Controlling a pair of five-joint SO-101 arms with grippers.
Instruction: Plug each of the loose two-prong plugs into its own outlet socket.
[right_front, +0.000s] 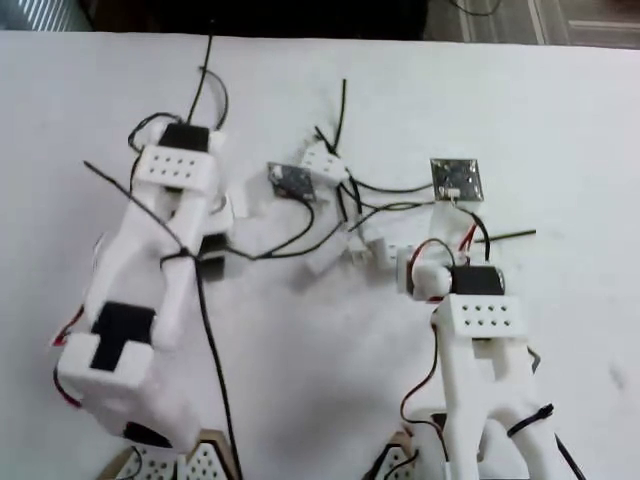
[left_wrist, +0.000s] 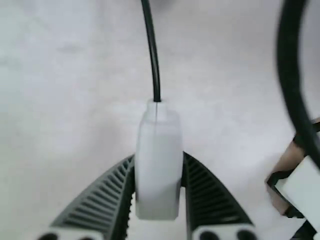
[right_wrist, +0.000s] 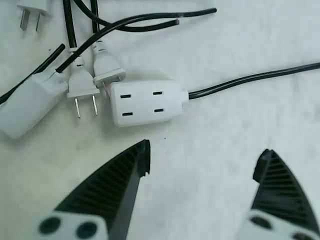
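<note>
A white outlet block (right_wrist: 145, 102) with two pairs of slots lies on the white table, a black cord leaving one end. One white plug (right_wrist: 106, 69) sits against its other end. Beside it lies a loose two-prong plug (right_wrist: 83, 89), prongs bare. Another loose plug (right_wrist: 30, 10) lies farther off. My right gripper (right_wrist: 205, 155) hangs open just short of the outlet block, which shows as a small white piece (right_front: 368, 247) from above. My left gripper (left_wrist: 157, 200) is shut on a white cord-end block (left_wrist: 157, 165); its prongs or slots are hidden. From above, the left gripper (right_front: 230, 207) sits at centre left.
Another white block (right_wrist: 30, 102) lies next to the loose plug. Black cords (right_front: 300, 240) tangle across the table's middle. Two small grey square boards (right_front: 292, 180) (right_front: 457, 180) above the table are my wrist cameras. A thick black cable (left_wrist: 292, 90) runs close to the left gripper.
</note>
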